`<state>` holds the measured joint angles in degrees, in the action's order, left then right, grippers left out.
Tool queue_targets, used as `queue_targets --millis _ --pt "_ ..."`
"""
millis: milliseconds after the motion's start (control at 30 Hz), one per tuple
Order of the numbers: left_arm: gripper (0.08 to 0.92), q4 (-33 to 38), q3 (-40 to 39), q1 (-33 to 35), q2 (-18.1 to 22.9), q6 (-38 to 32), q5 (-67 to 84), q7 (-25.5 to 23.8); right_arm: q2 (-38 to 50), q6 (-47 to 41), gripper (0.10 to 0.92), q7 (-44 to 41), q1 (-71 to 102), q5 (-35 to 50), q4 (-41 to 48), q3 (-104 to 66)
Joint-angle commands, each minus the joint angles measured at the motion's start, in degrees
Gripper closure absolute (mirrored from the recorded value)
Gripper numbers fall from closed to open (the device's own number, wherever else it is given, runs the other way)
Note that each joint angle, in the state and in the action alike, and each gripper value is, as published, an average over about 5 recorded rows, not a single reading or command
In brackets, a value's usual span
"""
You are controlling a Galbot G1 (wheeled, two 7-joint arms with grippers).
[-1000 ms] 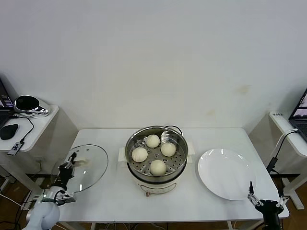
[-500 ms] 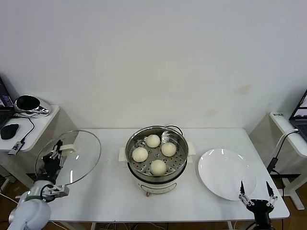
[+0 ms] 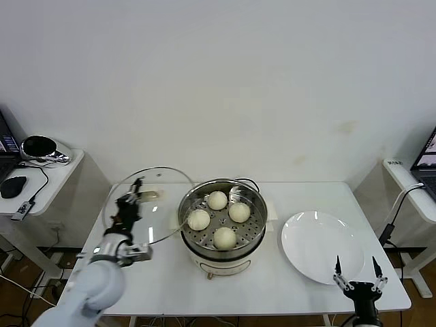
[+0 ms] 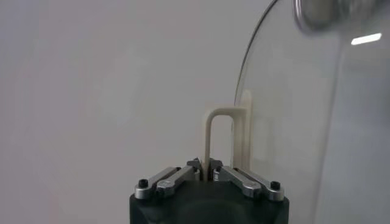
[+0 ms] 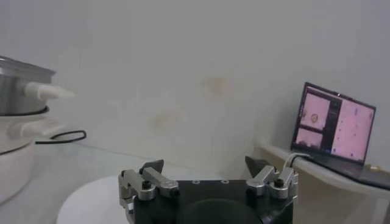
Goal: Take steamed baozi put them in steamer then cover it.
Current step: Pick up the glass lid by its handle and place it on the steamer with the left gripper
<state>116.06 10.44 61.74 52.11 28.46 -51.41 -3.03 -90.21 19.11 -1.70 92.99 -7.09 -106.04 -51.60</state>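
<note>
left end effector (image 3: 131, 197) clamped on round clear glass cover (image 3: 146, 204), 9 o'clock of shiny steel steamer (image 3: 221, 225) | right end effector (image 3: 355, 272) wide open, empty, by bench's 5 o'clock corner

The steamer (image 3: 222, 228) sits at the middle of the table (image 3: 163, 279) in front of me, with 4 baozi on its tray: 1 at 12 o'clock (image 3: 216, 200), 1 at 3 (image 3: 238, 212), 1 at 6 (image 3: 224, 238) and 1 at 9 (image 3: 198, 219). At 9 o'clock of the steamer, my left gripper (image 3: 129, 208) holds the cover (image 3: 146, 204) by its handle (image 4: 214, 143), tilted up off the table, its edge just beside the steamer's rim. The plate (image 3: 320, 246) lies at 3 o'clock of the steamer, apart from it. My right gripper (image 3: 355, 281) is at the plate's near edge.
</note>
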Motion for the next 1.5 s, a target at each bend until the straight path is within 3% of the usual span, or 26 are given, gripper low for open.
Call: queue_targets --millis 33,267,567,1500 --pt "0.855 -2.25 -19.55 -14.94 9.11 9.01 -12.73 -9.97 -0.45 -0.88 0.203 3.43 -0.74 -4.66 0.21 -0.26" --pt "0.855 -5.79 -21.98 -15.43 14.82 9.63 -18.12 -11.64 -0.43 -0.76 0.203 3.13 -1.34 -4.86 1.31 0.06" --pt "0.855 -8.99 -23.63 -14.87 19.24 9.33 -21.37 -11.13 -0.38 -0.61 0.203 2.91 -1.26 -4.23 1.75 -0.47" --pt "0.855 -12.6 -23.99 -14.34 20.65 8.63 -21.75 -10.77 -0.35 -0.08 0.203 2.29 -0.75 -4.02 2.56 -0.02"
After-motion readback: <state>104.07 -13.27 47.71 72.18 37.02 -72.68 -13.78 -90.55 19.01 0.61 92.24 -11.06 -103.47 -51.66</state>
